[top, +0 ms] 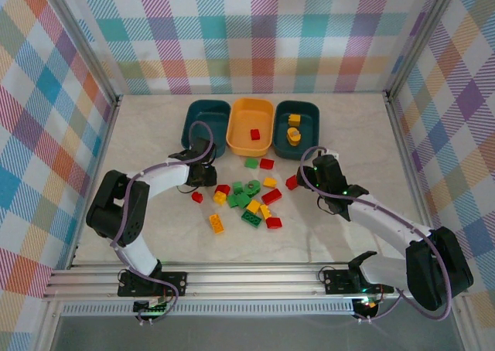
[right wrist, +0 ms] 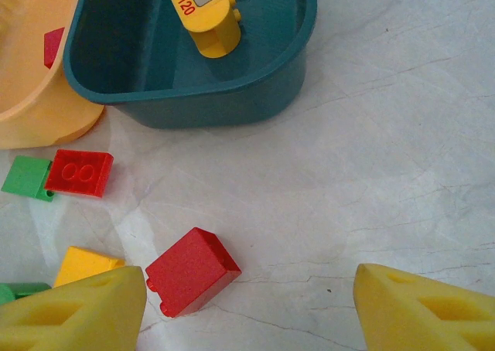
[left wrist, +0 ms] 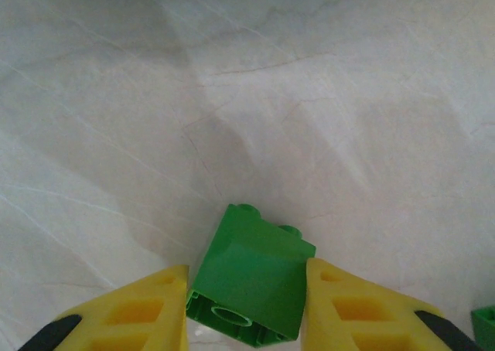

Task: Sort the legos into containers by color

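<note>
Plenty of bare surface (top: 139,134) in the far corners and along the near edge. The middle's clogged by the brick pile (top: 247,202). The three tubs (top: 250,125) sit in a row at the back, touching, so there's no squeezing between them. A red brick (right wrist: 192,271) lies just inside the right gripper (right wrist: 249,270), whose jaws are wide apart, and the marble right of it is free. A green brick (left wrist: 247,281) fills the gap in the left gripper (left wrist: 246,267) jaws.

The left arm (top: 155,179) bends inward, and the left gripper (top: 207,175) sits low, in front and to the left of the orange tub (top: 250,127), its fingers (left wrist: 155,304) pressed against both sides of a green brick (left wrist: 247,285). The right gripper (top: 308,173), in front and to the right of that tub, has its jaws wide apart.
</note>
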Tool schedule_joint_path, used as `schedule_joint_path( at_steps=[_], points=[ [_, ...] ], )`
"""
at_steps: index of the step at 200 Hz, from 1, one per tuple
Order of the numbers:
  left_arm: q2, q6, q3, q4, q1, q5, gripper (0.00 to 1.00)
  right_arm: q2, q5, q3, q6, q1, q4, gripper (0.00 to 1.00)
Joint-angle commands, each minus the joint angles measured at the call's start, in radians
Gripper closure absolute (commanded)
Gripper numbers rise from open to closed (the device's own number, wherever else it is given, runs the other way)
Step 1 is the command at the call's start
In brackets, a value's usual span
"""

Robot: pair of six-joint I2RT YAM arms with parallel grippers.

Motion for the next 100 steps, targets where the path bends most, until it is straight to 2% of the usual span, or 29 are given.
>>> schedule_joint_path(
  at_steps=[1,43,100],
  points=[
    [-0.074,-0.019,0.027,-0.059,0.007,0.033,0.70,0.007,-0.002,0.014,0.010,-0.001,0.019,0.29],
    [-0.097,-0.008,0.162,-0.126,0.013,0.001,0.70,0.011,-0.003,0.014,0.010,-0.001,0.022,0.29],
    [0.060,-0.035,0.435,-0.182,0.115,0.026,0.69,0.054,-0.001,0.001,0.012,-0.001,0.066,0.29]
  ],
)
